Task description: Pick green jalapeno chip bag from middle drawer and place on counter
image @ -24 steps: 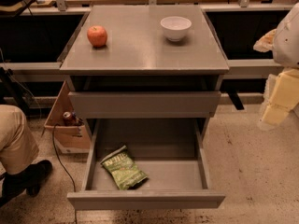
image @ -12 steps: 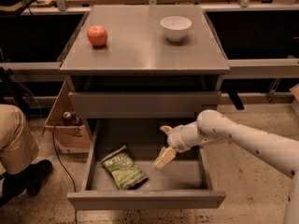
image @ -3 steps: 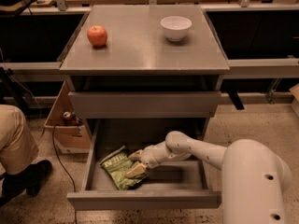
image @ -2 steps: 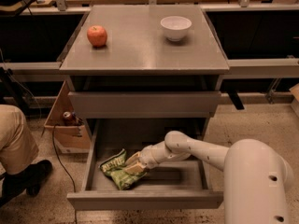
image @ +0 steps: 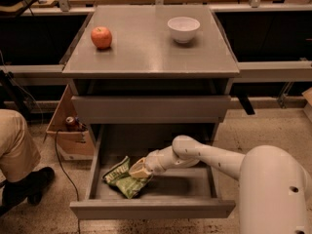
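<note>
The green jalapeno chip bag [image: 118, 180] lies crumpled and tilted up at the left front of the open middle drawer [image: 151, 209]. My gripper [image: 138, 170] reaches into the drawer from the right and is shut on the bag's right edge. The bag's right end is raised off the drawer floor. The white arm [image: 209, 156] runs from the lower right. The grey counter [image: 146, 50] sits above the drawers.
A red apple [image: 101, 37] and a white bowl [image: 183, 28] stand on the counter. The closed upper drawer front [image: 151, 108] overhangs the back of the open drawer. A cardboard box [image: 68, 133] and a person's leg [image: 17, 150] are at the left.
My gripper closed on the bag's right edge. The bag went from lying flat to scrunched, with its right end lifted slightly.
</note>
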`<state>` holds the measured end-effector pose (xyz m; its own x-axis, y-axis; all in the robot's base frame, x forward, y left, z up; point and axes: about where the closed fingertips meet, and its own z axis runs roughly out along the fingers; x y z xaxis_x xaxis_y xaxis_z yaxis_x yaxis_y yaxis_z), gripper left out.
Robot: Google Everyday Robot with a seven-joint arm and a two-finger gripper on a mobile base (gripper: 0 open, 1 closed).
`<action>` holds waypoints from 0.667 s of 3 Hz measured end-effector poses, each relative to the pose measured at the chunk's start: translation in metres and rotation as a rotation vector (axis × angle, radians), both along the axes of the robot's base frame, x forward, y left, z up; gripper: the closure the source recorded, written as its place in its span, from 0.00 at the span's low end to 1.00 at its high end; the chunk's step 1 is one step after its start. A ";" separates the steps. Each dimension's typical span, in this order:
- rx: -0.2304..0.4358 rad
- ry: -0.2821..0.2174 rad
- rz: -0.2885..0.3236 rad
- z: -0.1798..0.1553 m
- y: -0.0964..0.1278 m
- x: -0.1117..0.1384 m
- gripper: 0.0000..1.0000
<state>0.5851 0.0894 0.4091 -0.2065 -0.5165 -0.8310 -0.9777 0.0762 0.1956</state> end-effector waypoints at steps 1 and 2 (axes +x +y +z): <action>-0.003 -0.035 -0.028 0.017 -0.010 0.007 1.00; -0.045 -0.110 -0.088 0.054 -0.042 0.017 1.00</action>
<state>0.6025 0.0471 0.4631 -0.1619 -0.5378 -0.8274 -0.9822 0.1689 0.0824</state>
